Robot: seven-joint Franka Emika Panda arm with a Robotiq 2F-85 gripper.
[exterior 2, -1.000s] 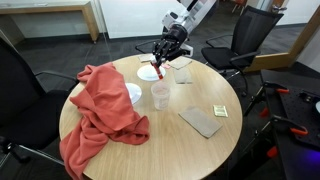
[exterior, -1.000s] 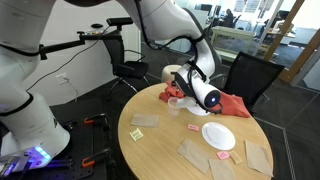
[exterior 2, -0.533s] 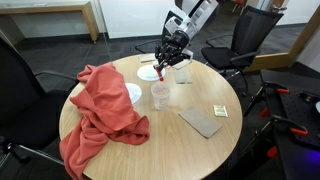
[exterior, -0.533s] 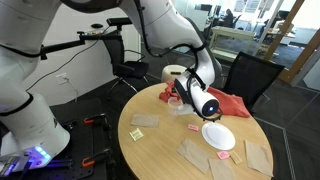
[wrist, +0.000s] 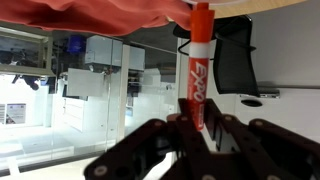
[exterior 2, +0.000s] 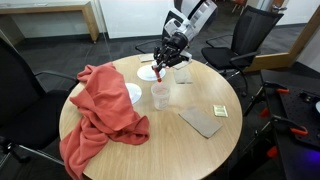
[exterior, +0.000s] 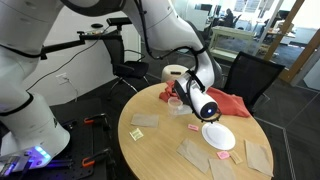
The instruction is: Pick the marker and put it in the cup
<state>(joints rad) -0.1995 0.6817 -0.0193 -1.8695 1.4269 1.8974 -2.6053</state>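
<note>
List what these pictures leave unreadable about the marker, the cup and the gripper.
- In an exterior view: whether the marker tip is over the cup mouth, too small to tell.
- Wrist view: the cup lies mostly outside the frame.
- Wrist view: the gripper is a dark blur, out of focus.
- Wrist view: the gripper hides the marker's held end.

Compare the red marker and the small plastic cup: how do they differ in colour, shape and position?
The marker is red and thin; the cup is whitish, translucent and wider. The marker is clamped in the gripper and hangs in the air; the cup stands upright on the table. The marker appears above the cup, not in it. Both are smaller than the red cloth.
</note>
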